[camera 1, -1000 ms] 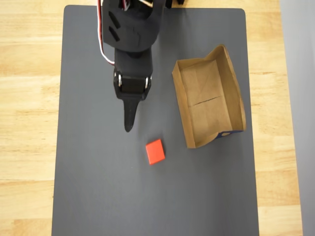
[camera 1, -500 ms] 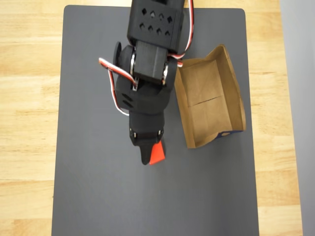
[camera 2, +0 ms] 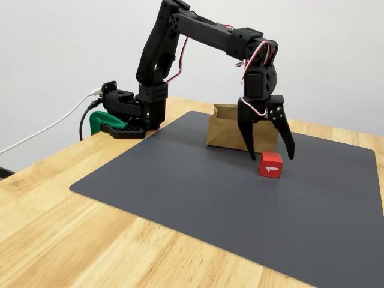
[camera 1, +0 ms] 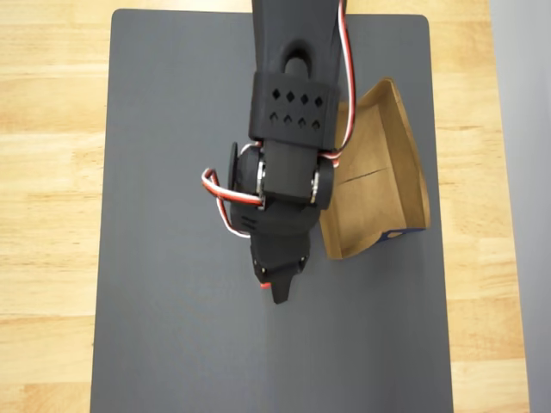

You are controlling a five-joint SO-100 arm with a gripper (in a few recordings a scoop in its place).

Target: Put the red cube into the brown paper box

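Just in front of the brown paper box (camera 2: 240, 133), on the dark mat (camera 2: 180, 180) that covers the wooden bench (camera 2: 72, 240), the red cube (camera 2: 270, 164) sits flat, and the gripper (camera 2: 271, 155) now hangs right over it. A second ago the arm (camera 2: 198, 30) was drawn back toward its base with the cube lying in the open, well clear of the fingertips; half a second ago the arm had swung out and covered part of it. From overhead only a thin red sliver (camera 1: 266, 285) peeks out beside the black gripper (camera 1: 277, 280). In the fixed view the jaws stand wide, one finger on each side of the cube and slightly above its top edge, not touching it.

So the approach looks finished and the grasp not yet made: a short drop and a squeeze should come next, then a lift and a short carry back to the box, which lies empty where its floor shows.

The cube's front face carries a small white mark, too small to read. No brand or other writing is legible.
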